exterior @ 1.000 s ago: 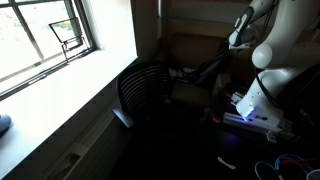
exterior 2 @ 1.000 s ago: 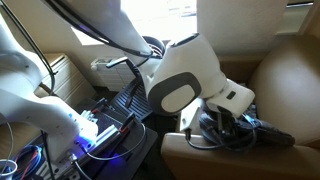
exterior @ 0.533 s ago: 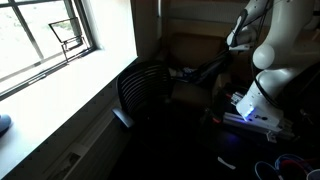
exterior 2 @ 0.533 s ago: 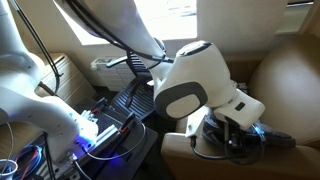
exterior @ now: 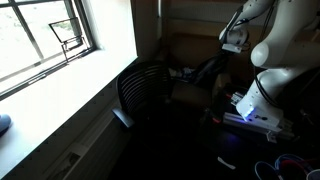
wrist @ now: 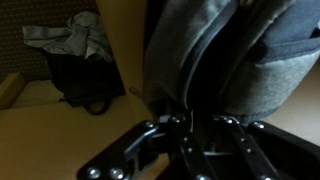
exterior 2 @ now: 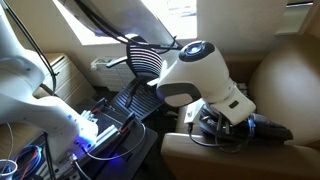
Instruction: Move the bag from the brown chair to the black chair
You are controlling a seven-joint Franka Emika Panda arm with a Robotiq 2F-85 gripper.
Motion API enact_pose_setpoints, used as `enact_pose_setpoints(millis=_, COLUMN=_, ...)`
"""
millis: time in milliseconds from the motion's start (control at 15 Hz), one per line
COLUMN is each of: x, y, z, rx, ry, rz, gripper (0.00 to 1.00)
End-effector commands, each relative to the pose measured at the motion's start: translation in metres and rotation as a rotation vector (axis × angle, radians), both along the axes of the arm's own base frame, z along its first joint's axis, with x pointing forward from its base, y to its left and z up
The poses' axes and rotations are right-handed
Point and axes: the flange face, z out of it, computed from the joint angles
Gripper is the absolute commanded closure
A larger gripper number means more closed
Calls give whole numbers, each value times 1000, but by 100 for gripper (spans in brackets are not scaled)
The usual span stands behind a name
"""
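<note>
Dim room, window (exterior: 45, 40) glare, blurry wrist view

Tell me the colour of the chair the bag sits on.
Tan brown. The chair shows best in an exterior view.

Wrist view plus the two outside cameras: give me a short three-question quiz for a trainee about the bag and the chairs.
1. True or false: the bag lies on the black chair.
2. Pick one: the gripper is close to A) the bag on the brown chair, B) the window sill, C) the floor.
3. Short answer: in an exterior view, which chair stands nearer the window?

Key: 1 false, it is on the brown chair. 2 A. 3 the black chair.
</note>
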Motion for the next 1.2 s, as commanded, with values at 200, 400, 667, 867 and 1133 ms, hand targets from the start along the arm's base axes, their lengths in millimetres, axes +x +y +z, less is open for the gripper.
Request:
enact_pose_setpoints(millis=200, x=65, y=27, z=138, rx=-152, ry=-224, rz=163, gripper=100)
enact_pose_setpoints(millis=400, x=105, y=45, z=215, rx=-242, ry=-316, rz=268, gripper=99)
enact_pose_setpoints(millis=667, x=154, y=70, z=309, rx=-343, ry=-455, rz=417, gripper=99)
enact_pose_setpoints(millis=867, x=182, y=94, z=373, rx=-388, ry=-568, rz=547, gripper=99)
enact_pose_setpoints(millis=1133, x=206, y=130, z=438, rx=-370, ry=-695, rz=771, gripper=99)
